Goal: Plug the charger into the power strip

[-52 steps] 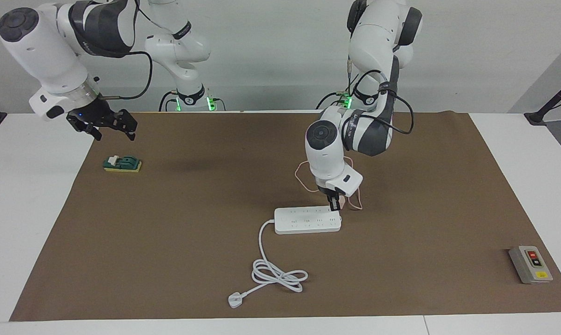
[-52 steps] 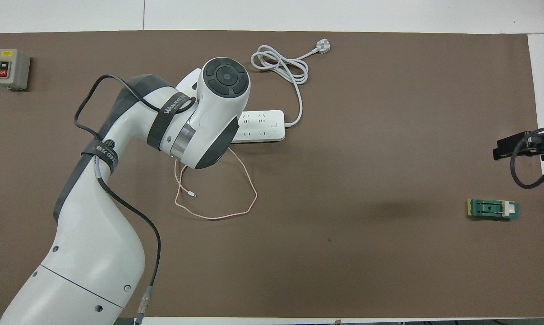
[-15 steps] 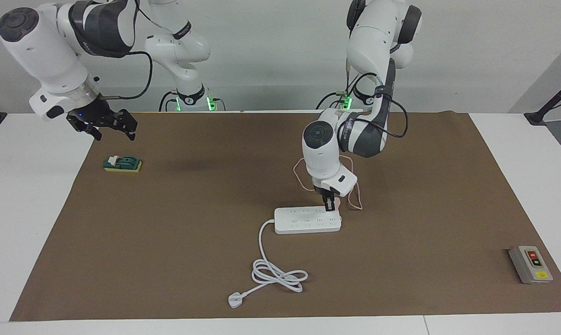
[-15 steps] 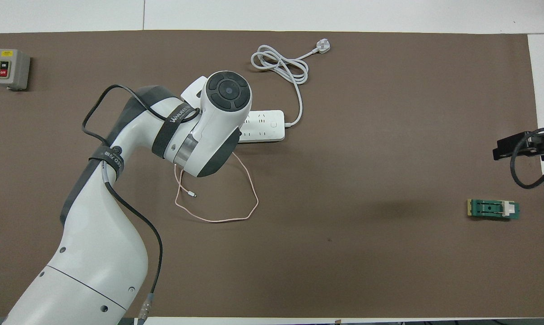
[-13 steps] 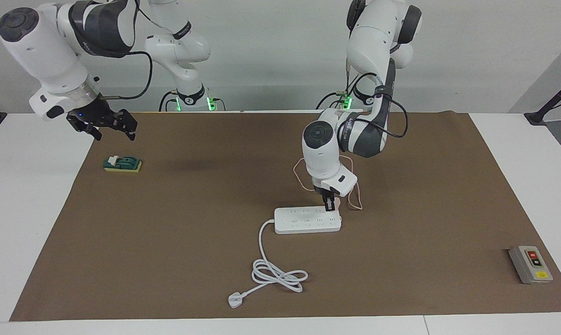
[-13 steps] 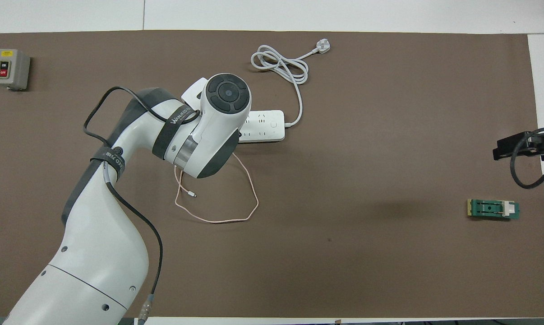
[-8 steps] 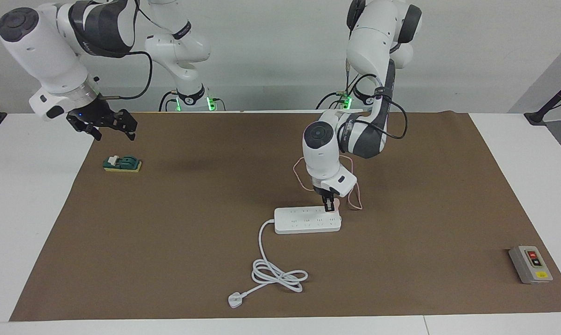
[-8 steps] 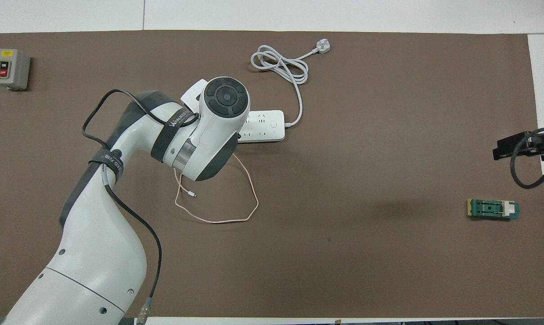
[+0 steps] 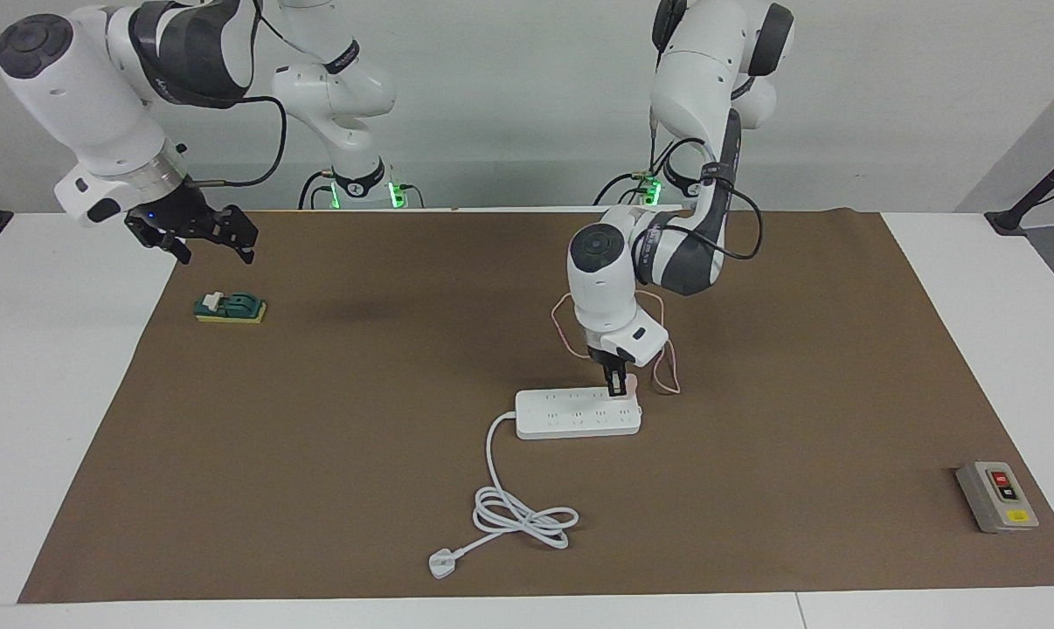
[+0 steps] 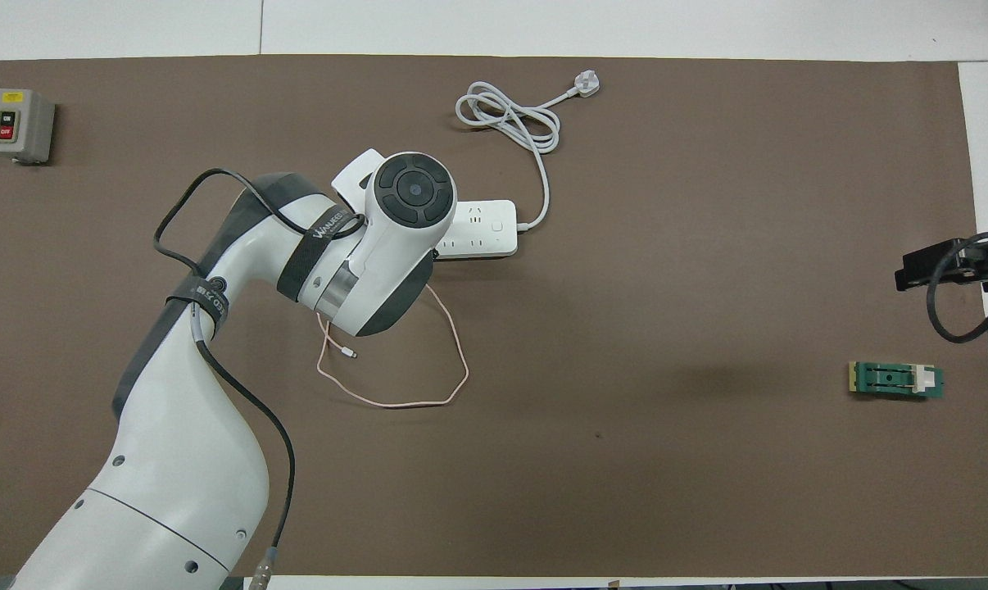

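Observation:
The white power strip (image 9: 578, 413) lies mid-table, its thick cord (image 9: 518, 511) coiled farther from the robots. My left gripper (image 9: 617, 385) points down over the strip's end toward the left arm's side. It is shut on the pale pink charger (image 9: 630, 383), which sits right at the strip's top surface. The thin pink cable (image 9: 669, 371) loops on the mat nearer to the robots. In the overhead view my left arm hides the gripper, the charger and half the strip (image 10: 479, 229); the cable (image 10: 460, 344) shows. My right gripper (image 9: 200, 240) waits open above the mat's edge.
A green block on a yellow pad (image 9: 230, 307) lies below the right gripper. A grey switch box (image 9: 996, 496) with red and black buttons sits at the left arm's end, far from the robots. The flat white plug (image 9: 442, 563) ends the cord.
My left wrist has shifted slightly toward the right arm's end and turned a little, keeping the charger at the strip's end. The cable loop moved slightly. The right arm has not moved.

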{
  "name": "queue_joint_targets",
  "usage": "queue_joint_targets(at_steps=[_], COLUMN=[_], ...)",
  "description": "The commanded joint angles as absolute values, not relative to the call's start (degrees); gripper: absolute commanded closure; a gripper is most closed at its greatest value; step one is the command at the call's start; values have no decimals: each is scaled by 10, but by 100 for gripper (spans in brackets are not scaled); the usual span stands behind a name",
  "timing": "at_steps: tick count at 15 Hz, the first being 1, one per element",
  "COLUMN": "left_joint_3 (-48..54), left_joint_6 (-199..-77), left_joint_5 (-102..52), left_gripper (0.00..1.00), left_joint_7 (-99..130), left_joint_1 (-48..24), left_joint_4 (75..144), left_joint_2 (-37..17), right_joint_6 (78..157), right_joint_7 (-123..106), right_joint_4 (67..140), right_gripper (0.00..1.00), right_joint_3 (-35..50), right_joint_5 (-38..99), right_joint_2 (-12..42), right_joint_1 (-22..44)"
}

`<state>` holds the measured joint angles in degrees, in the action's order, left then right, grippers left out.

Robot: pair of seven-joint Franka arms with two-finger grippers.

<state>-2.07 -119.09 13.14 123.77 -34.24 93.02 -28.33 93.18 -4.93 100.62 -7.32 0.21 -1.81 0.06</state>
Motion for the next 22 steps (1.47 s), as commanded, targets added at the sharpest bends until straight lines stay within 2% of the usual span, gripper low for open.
queue_joint_targets(at_steps=[1, 8, 9, 10, 12, 22], left_joint_3=[-24, -23, -23, -24, -22, -23], left_joint_6=[-1214, -1202, -1201, -1199, -1196, -1137], left_joint_5=[124, 120, 119, 119, 115, 73], left_gripper=[100, 100, 57, 38, 27, 21], left_joint_7=[1245, 1201, 1200, 1195, 1177, 1103], left_joint_1=[-355, -347, -345, -343, -330, -305], left_joint_4=[963, 945, 944, 945, 946, 948], left_joint_2=[-310, -295, -289, -277, -259, -157], right_joint_6=[925, 925, 925, 925, 925, 925], right_joint_7=[-60, -59, -59, -59, -59, -59], right_joint_4=[1009, 1009, 1009, 1009, 1009, 1009], right_gripper=[0, 0, 0, 0, 0, 0], right_joint_3=[-65, -65, -65, -65, -65, -65], right_joint_5=[-5, -5, -5, -5, -5, -5], right_joint_2=[-26, -26, -26, -26, -26, -26], right_joint_1=[-8, -8, -8, -8, -8, -8])
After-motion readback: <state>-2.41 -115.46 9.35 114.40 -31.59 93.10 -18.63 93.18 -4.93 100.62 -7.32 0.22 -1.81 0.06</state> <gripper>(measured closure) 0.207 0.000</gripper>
